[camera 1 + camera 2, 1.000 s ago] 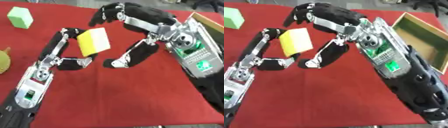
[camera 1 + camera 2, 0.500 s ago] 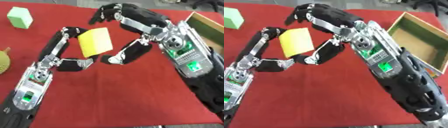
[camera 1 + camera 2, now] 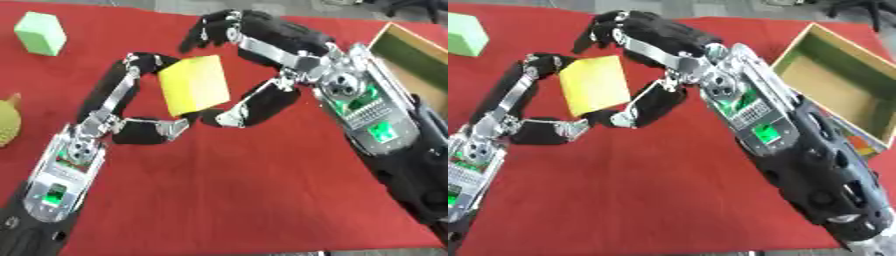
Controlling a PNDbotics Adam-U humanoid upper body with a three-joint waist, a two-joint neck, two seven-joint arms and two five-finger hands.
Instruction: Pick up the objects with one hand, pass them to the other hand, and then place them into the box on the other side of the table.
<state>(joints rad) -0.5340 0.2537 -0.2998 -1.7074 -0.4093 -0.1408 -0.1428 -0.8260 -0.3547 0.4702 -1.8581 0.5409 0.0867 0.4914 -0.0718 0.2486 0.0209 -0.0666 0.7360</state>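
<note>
A yellow block (image 3: 194,85) is held above the red table by my left hand (image 3: 83,150). The left fingers curl over its top left corner and the left thumb presses under its lower edge. My right hand (image 3: 341,85) reaches in from the right and spans the block. The right fingers (image 3: 214,30) arch above the block, apart from it. The right thumb (image 3: 241,110) ends under the middle of the block's lower edge. An open wooden box (image 3: 833,90) lies at the table's right side.
A pale green block (image 3: 41,33) stands at the far left of the red table (image 3: 227,200). A yellow-green spiky object (image 3: 7,122) shows at the left edge. My right forearm (image 3: 798,150) crosses the table's right half beside the box.
My right hand has shifted a little to the left, bringing its thumb tip closer to the block's lower edge. The left hand still holds the yellow block in the same place.
</note>
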